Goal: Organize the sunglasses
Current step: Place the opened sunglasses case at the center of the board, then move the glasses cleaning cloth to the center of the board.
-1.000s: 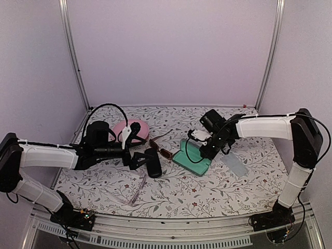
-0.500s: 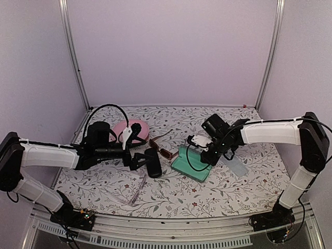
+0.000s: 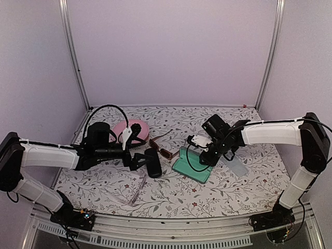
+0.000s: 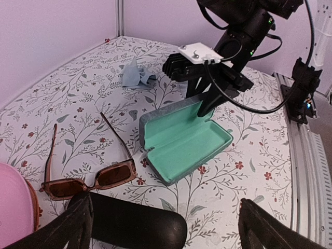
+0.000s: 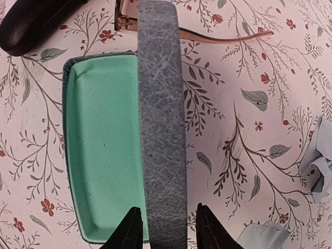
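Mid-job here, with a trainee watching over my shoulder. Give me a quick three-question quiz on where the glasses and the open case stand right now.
1. True or false: the reddish-brown sunglasses lie inside the grey-blue case.
2. The right gripper is letting go of: A. the case's raised lid; B. its base; C. neither.
3. Fill in: the pale-framed glasses lie on the robot's ___ side.

Key: 1 false, they lie on the table beside the case, which is empty. 2 A, the jaws are opening around the lid's edge. 3 left.
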Robot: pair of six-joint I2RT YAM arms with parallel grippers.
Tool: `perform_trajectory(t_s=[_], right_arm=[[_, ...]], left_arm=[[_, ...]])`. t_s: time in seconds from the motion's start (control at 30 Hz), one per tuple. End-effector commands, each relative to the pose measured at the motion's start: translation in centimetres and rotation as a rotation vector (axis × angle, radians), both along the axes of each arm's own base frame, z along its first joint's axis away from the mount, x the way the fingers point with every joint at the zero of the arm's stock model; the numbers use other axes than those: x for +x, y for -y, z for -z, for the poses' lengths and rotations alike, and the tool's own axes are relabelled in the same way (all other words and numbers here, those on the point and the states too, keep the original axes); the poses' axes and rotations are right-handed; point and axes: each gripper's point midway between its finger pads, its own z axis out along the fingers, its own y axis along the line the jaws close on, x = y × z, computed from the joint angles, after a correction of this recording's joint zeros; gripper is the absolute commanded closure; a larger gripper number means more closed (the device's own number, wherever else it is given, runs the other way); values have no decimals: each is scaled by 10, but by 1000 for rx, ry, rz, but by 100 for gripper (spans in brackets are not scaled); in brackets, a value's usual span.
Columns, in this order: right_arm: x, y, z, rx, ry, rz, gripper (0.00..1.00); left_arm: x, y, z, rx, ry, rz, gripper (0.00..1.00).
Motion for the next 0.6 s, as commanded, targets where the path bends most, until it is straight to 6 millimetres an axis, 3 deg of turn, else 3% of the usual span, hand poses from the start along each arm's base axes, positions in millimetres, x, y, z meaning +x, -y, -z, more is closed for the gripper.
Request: perform_trajectory(t_s=[0.0,0.2,0.33,0.57], right_arm=[[2,-5,-18,46,46,2,60],[-2,-9,-38,119,61,6,50],[0,-5,-62,200,87,43,44],[29,39,-81,263,104,270,39]], left_arm=[[4,-4,-4,-13,12,-25,2],[4,-5,-1,-10,4,-30,2],[7,-4,-1,-15,-12,-48,2],[24,-7,3,6,-78,-141,1]])
